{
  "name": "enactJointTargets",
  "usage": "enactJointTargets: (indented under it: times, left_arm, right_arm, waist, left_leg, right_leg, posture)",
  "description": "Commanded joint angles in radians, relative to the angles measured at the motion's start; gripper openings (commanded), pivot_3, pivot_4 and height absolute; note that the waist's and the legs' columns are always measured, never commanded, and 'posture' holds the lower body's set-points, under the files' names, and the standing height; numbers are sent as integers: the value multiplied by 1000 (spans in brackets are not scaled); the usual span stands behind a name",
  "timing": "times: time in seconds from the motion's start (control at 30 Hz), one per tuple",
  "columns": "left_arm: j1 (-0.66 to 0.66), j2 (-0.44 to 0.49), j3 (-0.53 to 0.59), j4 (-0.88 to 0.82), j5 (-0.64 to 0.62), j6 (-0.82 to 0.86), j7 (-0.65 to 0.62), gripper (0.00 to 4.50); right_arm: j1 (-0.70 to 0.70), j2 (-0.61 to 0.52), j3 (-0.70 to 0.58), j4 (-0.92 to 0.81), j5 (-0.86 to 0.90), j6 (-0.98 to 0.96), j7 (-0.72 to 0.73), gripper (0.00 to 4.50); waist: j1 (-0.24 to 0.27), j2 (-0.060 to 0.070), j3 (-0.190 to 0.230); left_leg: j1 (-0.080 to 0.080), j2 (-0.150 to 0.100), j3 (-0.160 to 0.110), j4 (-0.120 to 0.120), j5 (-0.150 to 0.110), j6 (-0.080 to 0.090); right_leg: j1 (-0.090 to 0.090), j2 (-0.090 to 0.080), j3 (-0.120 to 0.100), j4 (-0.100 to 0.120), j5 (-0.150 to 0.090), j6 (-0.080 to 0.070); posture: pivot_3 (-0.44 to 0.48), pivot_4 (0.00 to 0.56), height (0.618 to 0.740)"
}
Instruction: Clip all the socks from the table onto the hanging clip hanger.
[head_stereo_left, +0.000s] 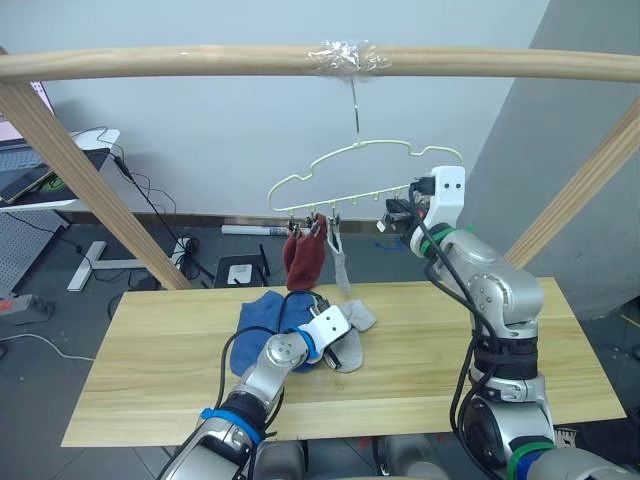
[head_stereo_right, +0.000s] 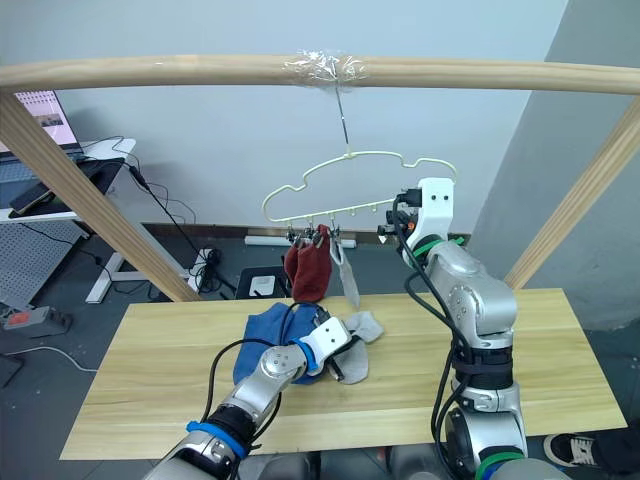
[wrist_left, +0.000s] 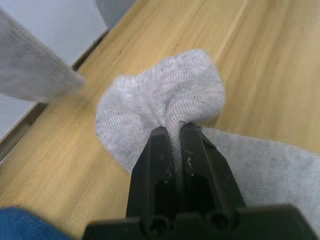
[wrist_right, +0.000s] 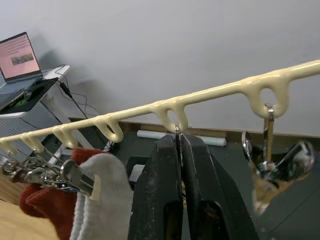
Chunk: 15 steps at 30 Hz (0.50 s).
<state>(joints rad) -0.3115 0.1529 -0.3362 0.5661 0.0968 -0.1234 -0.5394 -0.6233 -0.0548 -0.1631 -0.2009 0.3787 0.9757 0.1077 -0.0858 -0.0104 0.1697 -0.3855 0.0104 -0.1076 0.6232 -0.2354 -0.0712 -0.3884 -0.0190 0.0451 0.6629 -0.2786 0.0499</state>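
- The clip hanger (head_stereo_left: 365, 180) hung by its hook from the taped spot on the wooden pole (head_stereo_left: 150, 62), above the far edge of the table (head_stereo_left: 520, 370).
- Two rust red socks (head_stereo_left: 303, 258) and one light grey sock (head_stereo_left: 341, 262) already hung from clips toward the hanger's left end. I judged the task about half done.
- The right gripper (wrist_right: 179, 145) was raised to the hanger's lower bar. Its fingers were pressed together around the thin metal link hanging from one loop of the bar, near the right half of the hanger.
- I read this hold as steadying the hanger, or readying that clip, so the left arm can bring a sock up to it.
- An empty clip (wrist_right: 272, 165) hung free just beside the right gripper, one loop further along.
- The left gripper (wrist_left: 172, 132) was down on the table, jaws closed nearly to touching, pinching a fold of the second grey sock (wrist_left: 165, 95).
- That sock lay bunched on the wood. The pinched fold sat right between the fingertips, with the rest spread ahead of and beside them.
- The blue socks (head_stereo_left: 262, 325) lay in a heap on the table just beside the left arm, untouched.
- Judgement: the grasp on the grey sock looked shallow, a thin fold only, so it may slip on the lift.
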Motion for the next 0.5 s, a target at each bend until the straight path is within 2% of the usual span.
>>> enactJointTargets:
  times: [0.03,0.27,0.5]
  left_arm:
    - [28,-20,41,-195,-87,-42,-31,25]
    - [89,-67,91,-495,-226,-29,-42,25]
    - [103,-87,95,-524,-235,-17,-22,25]
  right_arm:
    - [-26,-8,-92,-6,74,154,-22,0]
    - [-123,22,-325,-1,182,463,-91,0]
    - [-193,70,-488,-6,172,622,-130,0]
  waist:
    - [0,1,0]
    - [2,1,0]
    - [3,1,0]
  left_leg:
    - [0,0,0,0,0,0]
    - [0,0,0,0,0,0]
    - [-1,-1,0,0,0,0]
  right_leg:
    - [0,0,0,0,0,0]
    - [0,0,0,0,0,0]
    - [0,0,0,-1,0,0]
  posture:
    - [-144,171,740]
    - [-139,156,740]
    - [-143,149,740]
